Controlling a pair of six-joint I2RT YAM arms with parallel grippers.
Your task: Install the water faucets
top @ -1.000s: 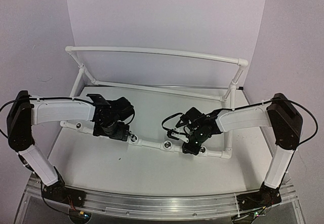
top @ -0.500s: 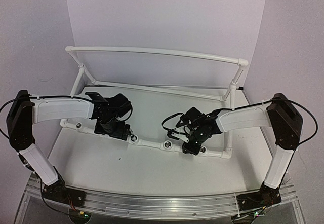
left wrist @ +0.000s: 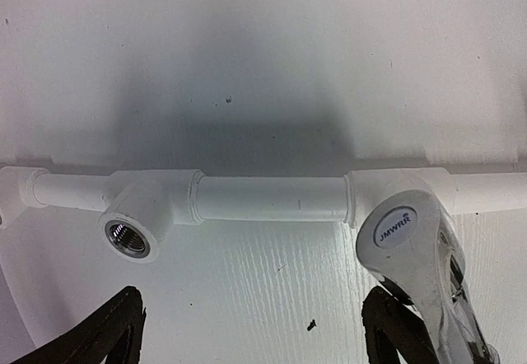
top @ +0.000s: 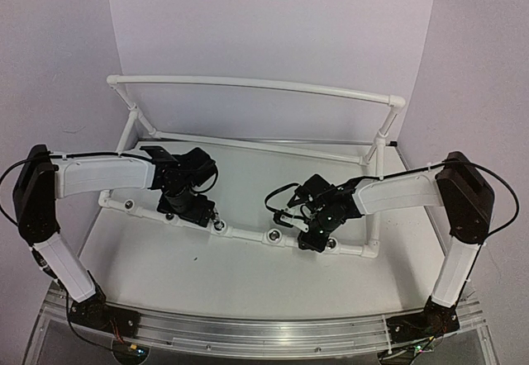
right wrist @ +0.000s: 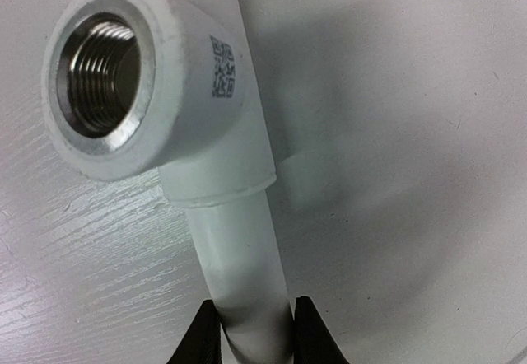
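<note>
Faucet: shiny chrome, round pale cap lettered JMWRR, body running toward 5 o'clock in left wrist view, against tee of white pipe frame; seating cannot be told.
Left gripper: jaws wide, clasping nothing, one finger just beside faucet.
Threaded socket at 8 o'clock.
Right gripper: jaws narrow, clasping white pipe frame below tee socket.
Top view: open table toward 6 o'clock; white walls at 9, 12, 3.

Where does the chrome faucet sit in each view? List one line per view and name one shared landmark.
Top external: the faucet is left of centre, on the front pipe run.
Left wrist: lower right, at a pipe tee, by the open left claw.
Right wrist: not in it.
Shared landmark: the white pipe, seen in all three views and gripped by the right claw.
</note>
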